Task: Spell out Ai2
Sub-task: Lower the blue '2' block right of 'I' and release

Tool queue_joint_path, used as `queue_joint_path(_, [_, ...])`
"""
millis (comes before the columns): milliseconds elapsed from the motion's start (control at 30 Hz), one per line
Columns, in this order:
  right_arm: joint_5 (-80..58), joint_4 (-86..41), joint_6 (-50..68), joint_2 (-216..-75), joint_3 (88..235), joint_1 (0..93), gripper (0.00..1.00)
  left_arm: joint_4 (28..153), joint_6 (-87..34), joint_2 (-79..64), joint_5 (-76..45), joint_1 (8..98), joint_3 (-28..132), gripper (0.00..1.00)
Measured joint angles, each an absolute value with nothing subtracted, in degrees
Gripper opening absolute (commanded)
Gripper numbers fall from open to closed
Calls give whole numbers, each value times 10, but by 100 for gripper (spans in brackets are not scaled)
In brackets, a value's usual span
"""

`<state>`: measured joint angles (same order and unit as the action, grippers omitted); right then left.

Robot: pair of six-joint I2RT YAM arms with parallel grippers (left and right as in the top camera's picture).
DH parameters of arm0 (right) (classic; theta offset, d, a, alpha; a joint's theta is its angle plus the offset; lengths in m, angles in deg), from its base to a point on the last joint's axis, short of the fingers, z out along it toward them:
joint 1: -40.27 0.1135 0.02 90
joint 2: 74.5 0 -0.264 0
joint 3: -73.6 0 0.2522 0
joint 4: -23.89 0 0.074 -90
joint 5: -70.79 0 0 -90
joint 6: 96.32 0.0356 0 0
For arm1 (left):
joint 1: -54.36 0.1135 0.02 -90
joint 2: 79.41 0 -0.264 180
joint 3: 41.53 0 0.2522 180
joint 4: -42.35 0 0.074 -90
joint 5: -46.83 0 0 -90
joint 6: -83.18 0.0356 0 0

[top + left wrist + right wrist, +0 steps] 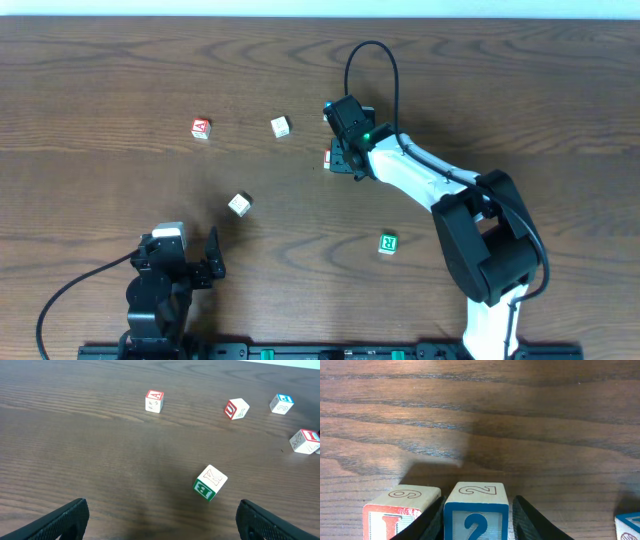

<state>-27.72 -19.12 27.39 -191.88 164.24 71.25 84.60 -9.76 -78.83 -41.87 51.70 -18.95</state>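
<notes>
The blue "2" cube (476,510) rests on the table between the fingers of my right gripper (477,522), which stands open; a gap shows beside its right finger. Right beside it, on its left, sits the red "I" cube (402,512), showing in the left wrist view as the "I" cube (305,441). The red "A" cube (201,128) lies apart at the far left, also seen as the "A" cube (154,401). From overhead, my right gripper (345,152) covers the "2" cube. My left gripper (162,520) is open and empty near the front edge.
A red "U" cube (236,409) and a blue "P" cube (282,403) lie at the back. A green-edged cube (210,482) sits just ahead of my left gripper. The green "R" cube (388,243) lies near the right arm's base.
</notes>
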Motion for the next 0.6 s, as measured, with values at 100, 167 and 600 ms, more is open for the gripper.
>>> queue_joint_path(100, [-280,-188,274,-1919,1642,713,45,846,-98,-788,-419,517,-189,95])
queue_joint_path(167, [-281,-182,274,-1919,1642,712,47,846,-98,-788,-419,517,-189,95])
queue_joint_path(600, [-298,-151,274,-1919,1642,712,49,846,-98,-788,-419,517,-189,95])
